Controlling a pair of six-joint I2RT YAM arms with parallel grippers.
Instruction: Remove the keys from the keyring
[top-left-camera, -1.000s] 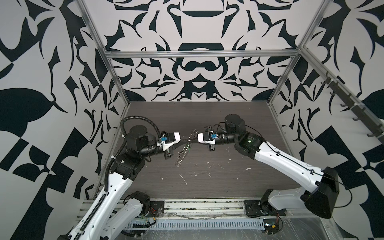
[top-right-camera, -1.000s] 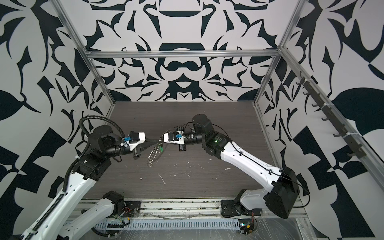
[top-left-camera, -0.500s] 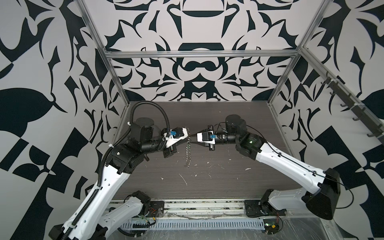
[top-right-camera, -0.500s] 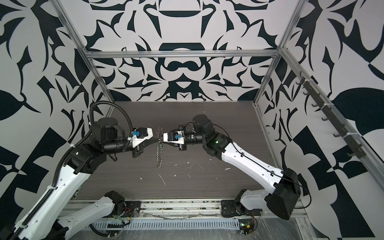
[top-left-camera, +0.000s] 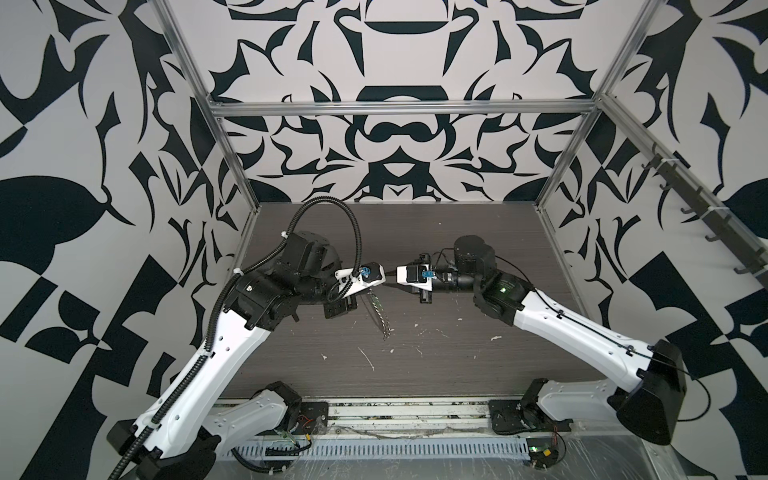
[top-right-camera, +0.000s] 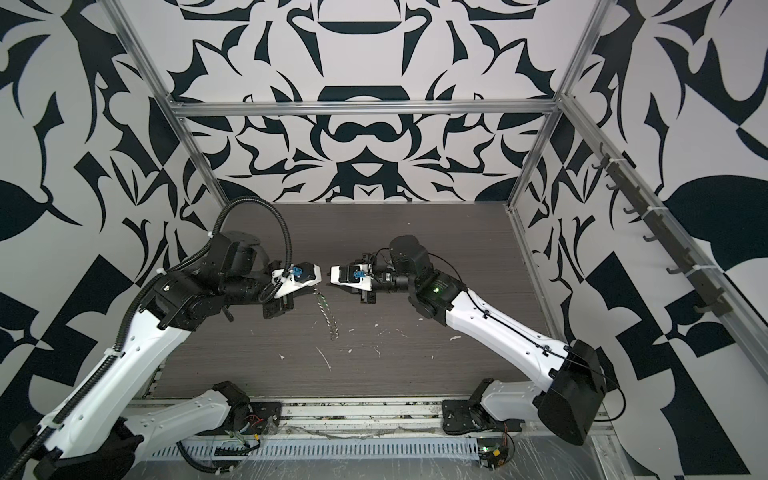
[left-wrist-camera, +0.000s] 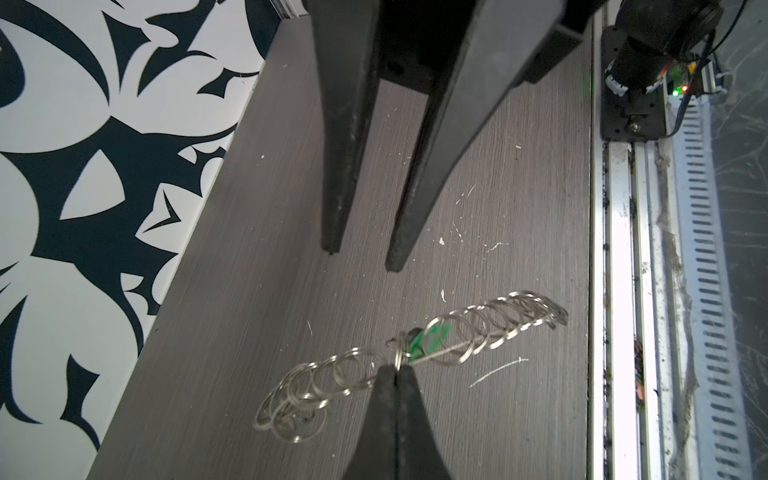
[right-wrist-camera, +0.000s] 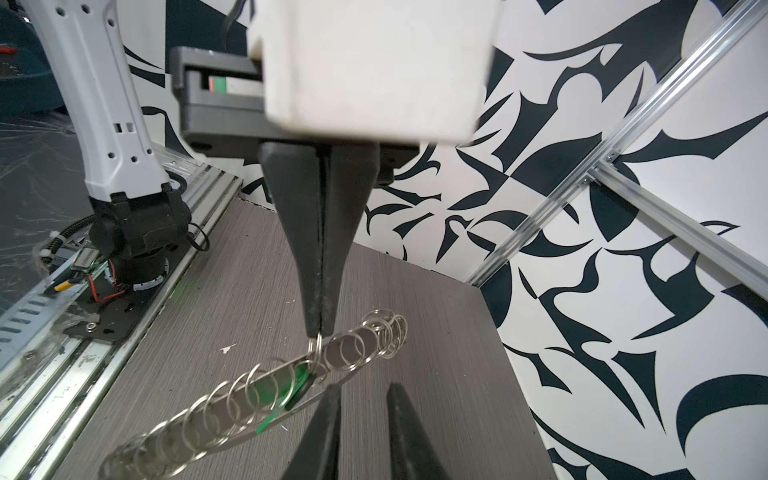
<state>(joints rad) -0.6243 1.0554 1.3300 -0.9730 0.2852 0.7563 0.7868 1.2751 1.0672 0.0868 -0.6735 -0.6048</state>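
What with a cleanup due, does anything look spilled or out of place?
White flecks and scratches litter the table before the arms. The keyring hangs tilted from the shut left end effector by one small ring, green tag still on it. The right end effector is open, empty.

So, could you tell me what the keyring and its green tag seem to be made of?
Keyring: thin metal wire, probably steel, polished; it glints silver.
Green tag: likely plastic, smooth and glossy, maybe slightly see-through; the colour is bright and even.
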